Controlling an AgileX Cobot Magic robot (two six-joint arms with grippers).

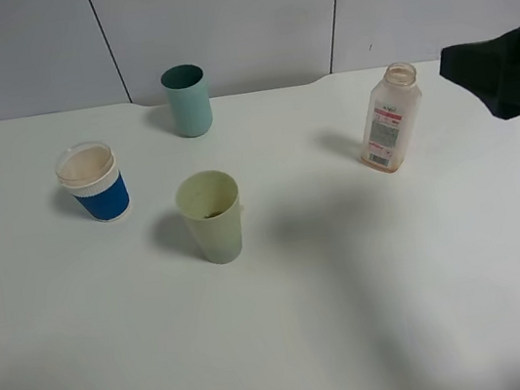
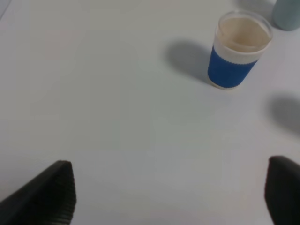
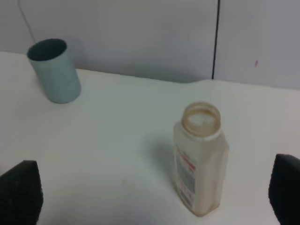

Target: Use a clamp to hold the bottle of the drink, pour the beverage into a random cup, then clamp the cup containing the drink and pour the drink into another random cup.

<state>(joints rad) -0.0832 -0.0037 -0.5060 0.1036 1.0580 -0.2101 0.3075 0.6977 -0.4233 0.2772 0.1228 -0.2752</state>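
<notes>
1. Blue-sleeved cup [image 1: 92, 182], clear-rimmed and pale inside, stands upright ahead of the left gripper [image 2: 171, 187], whose jaws are spread wide over bare table [image 1: 407, 310].
2. Farther right, a teal cup [image 1: 187, 100] stands near the table's far edge, with a pale green cup [image 1: 212, 216] nearer, the two well apart.
3. Translucent and uncapped, with a red-and-white label, the bottle [image 1: 391, 119] stands upright just ahead of the right gripper [image 1: 507, 67], whose jaws are spread wide and hold nothing.
4. Open table surrounds the bottle on every side.

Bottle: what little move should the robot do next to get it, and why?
Probably ease the right end effector forward until its open jaws sit either side of the bottle. The bottle stands upright, uncapped and untouched ahead of it, and must be gripped before pouring.
</notes>
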